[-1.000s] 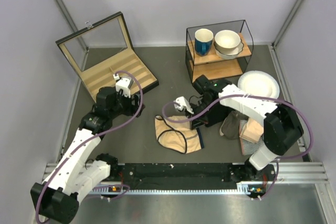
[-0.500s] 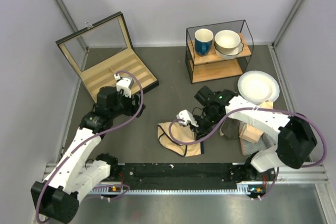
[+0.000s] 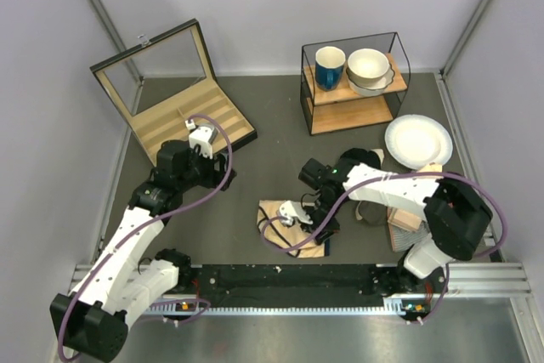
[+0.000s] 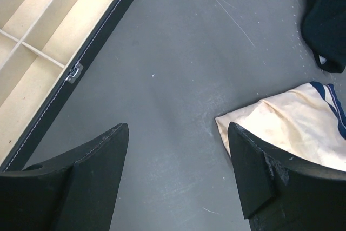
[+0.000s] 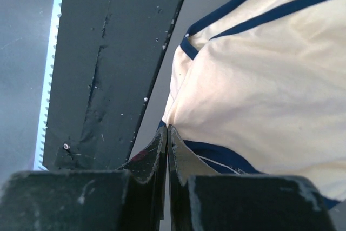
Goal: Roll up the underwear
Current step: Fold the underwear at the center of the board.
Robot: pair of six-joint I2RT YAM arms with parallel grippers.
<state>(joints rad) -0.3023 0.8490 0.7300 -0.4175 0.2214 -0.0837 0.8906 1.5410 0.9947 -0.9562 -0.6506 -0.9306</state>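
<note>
Beige-tan soft fabric underwear with dark edging [image 3: 270,214] stretches leftward from the right gripper [image 3: 323,231], which is clamped on its near hem, while the left gripper [image 4: 177,133] gapes well apart.

A divided wooden case [image 3: 183,118] with its glass lid raised is set at the far left of the grey table [image 3: 272,146]. On a wire-framed shelf [image 3: 350,115] a blue mug [image 3: 329,65] and stacked bowls [image 3: 368,67] are kept. A white plate [image 3: 418,140] is laid just beside it. A black garment [image 4: 327,20] is left crumpled.
</note>
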